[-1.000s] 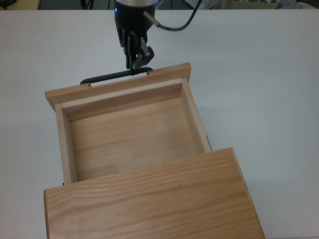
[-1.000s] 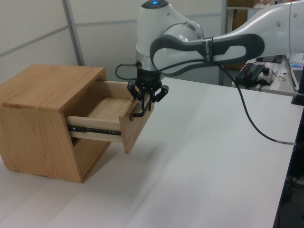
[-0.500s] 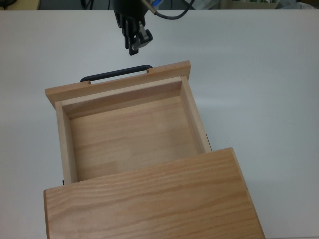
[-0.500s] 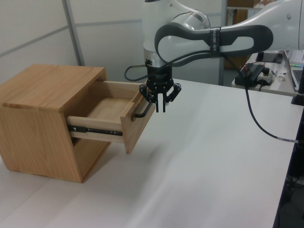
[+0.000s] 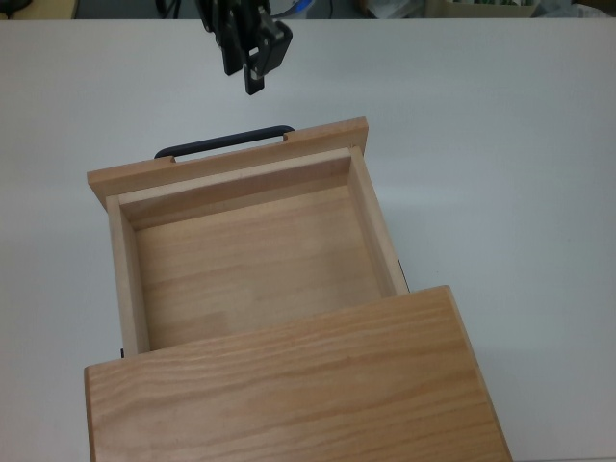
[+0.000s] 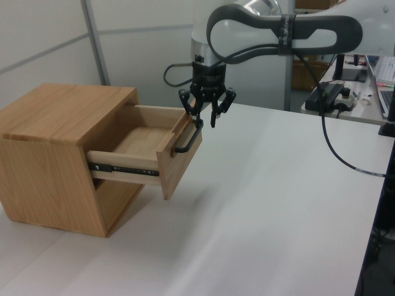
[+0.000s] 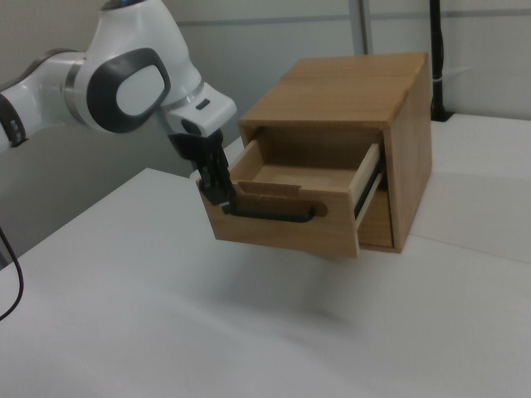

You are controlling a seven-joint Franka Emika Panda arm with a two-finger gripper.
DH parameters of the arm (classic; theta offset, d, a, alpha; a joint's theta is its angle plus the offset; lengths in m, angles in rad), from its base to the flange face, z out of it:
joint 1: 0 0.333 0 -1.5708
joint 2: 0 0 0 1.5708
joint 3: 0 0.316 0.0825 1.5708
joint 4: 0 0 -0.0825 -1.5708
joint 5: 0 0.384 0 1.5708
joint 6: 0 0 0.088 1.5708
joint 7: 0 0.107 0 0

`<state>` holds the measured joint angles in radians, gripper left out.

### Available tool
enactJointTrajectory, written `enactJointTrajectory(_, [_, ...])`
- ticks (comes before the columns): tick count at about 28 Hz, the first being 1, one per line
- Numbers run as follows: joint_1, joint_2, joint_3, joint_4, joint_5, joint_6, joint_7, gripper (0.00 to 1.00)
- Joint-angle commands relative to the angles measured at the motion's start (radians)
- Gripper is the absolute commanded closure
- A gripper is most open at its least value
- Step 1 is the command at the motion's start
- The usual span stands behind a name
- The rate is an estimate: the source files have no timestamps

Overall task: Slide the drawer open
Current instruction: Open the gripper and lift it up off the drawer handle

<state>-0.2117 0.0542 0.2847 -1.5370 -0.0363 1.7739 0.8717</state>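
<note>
My hand [image 6: 207,117] hangs spread and empty, just above and beyond the handle [image 6: 186,139], whose bar runs across the drawer [image 5: 250,250] front (drawer looks pulled well out of the cabinet [image 6: 55,160] already).

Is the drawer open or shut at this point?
Open. The drawer is pulled well out of the cabinet, its empty wooden inside showing; the claw is off the handle.

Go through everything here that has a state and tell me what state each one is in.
drawer: pulled well out of the cabinet, nothing inside
handle: free, nothing gripping it
pincer: open, holding nothing, raised clear of the handle
cabinet: upright on the table
</note>
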Motion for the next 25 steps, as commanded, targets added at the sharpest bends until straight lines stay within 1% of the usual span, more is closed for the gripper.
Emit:
enactJointTrajectory(1, [-0.005, -0.011, 0.005, 0.028, 0.010, -0.014, -0.147, 0.00])
enactJointTrajectory(3, [-0.005, -0.022, 0.004, 0.031, 0.004, -0.027, -0.207, 0.00])
enactJointTrajectory(4, [-0.005, -0.028, 0.005, 0.032, -0.011, -0.048, -0.277, 0.00])
enactJointTrajectory(8, [0.000, -0.031, 0.007, 0.038, -0.051, -0.111, -0.439, 0.00])
enactJointTrajectory(9, [0.003, -0.030, 0.007, 0.049, -0.075, -0.143, -0.512, 0.00])
enactJointTrajectory(10, [0.003, -0.030, 0.008, 0.051, -0.085, -0.157, -0.545, 0.00])
enactJointTrajectory(14, [0.005, -0.031, 0.008, 0.052, -0.103, -0.197, -0.651, 0.00])
enactJointTrajectory(15, [0.005, -0.030, 0.008, 0.052, -0.111, -0.215, -0.702, 0.00])
enactJointTrajectory(19, [0.006, -0.028, 0.010, 0.052, -0.140, -0.237, -0.807, 0.00])
enactJointTrajectory(20, [0.006, -0.025, 0.010, 0.052, -0.142, -0.250, -0.851, 0.00])
enactJointTrajectory(25, [0.006, -0.014, 0.010, 0.052, -0.137, -0.254, -0.878, 0.00])
